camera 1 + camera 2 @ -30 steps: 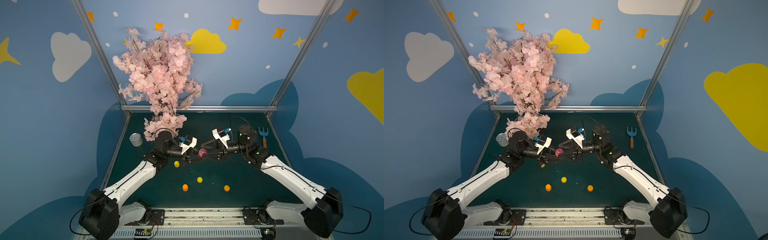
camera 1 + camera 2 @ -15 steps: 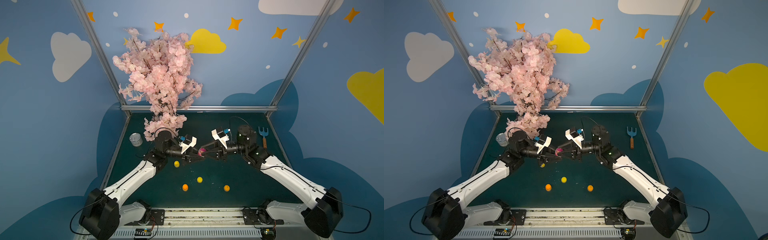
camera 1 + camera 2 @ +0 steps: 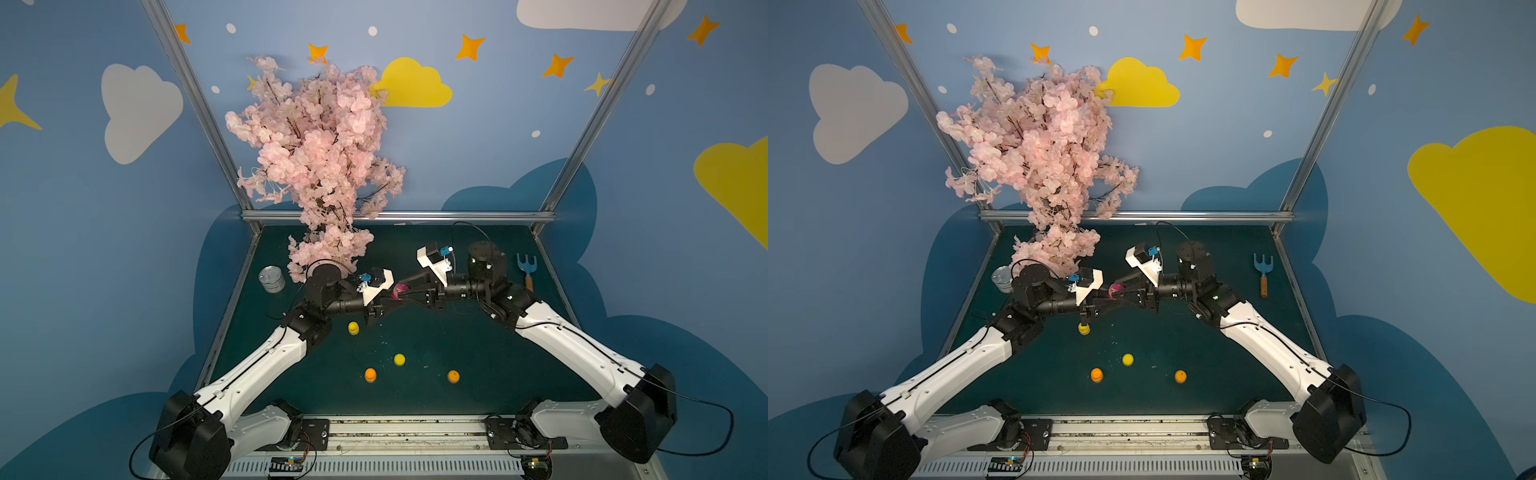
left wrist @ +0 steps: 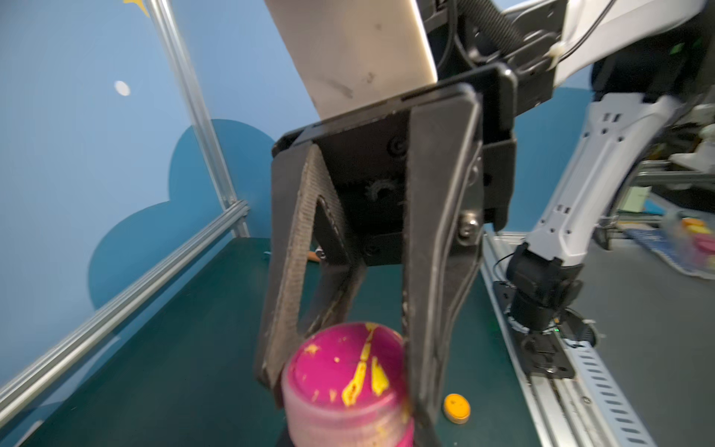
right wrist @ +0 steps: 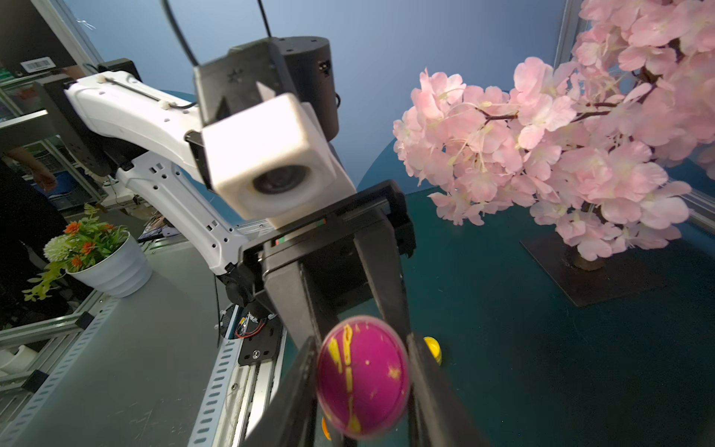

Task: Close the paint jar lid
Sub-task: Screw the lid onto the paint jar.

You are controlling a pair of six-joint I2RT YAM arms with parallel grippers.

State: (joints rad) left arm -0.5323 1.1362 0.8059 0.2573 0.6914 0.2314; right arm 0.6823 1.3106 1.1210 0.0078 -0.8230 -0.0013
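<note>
A small magenta paint jar [image 3: 400, 289] [image 3: 1115, 289] hangs above the middle of the green table, held between my two grippers. My left gripper [image 3: 388, 301] is shut on the jar's body from the left, and its fingertips are hidden under the jar in the left wrist view. The lid [image 4: 348, 367] [image 5: 363, 371], magenta with yellow streaks, sits on top of the ridged jar wall [image 4: 348, 422]. My right gripper [image 5: 363, 391] is shut on the lid, with its fingers [image 4: 429, 309] pressed against both sides of the lid. How tightly the lid sits cannot be told.
Several small yellow and orange paint pots [image 3: 353, 328] [image 3: 370, 375] stand on the table nearer the front. A tin can [image 3: 272, 279] stands at the back left, beside the pink blossom tree [image 3: 320, 166]. A blue hand rake [image 3: 527, 270] lies at the back right.
My right gripper has moved left onto the jar and closed its fingers on the lid. The left gripper has kept its hold and has hardly moved.
</note>
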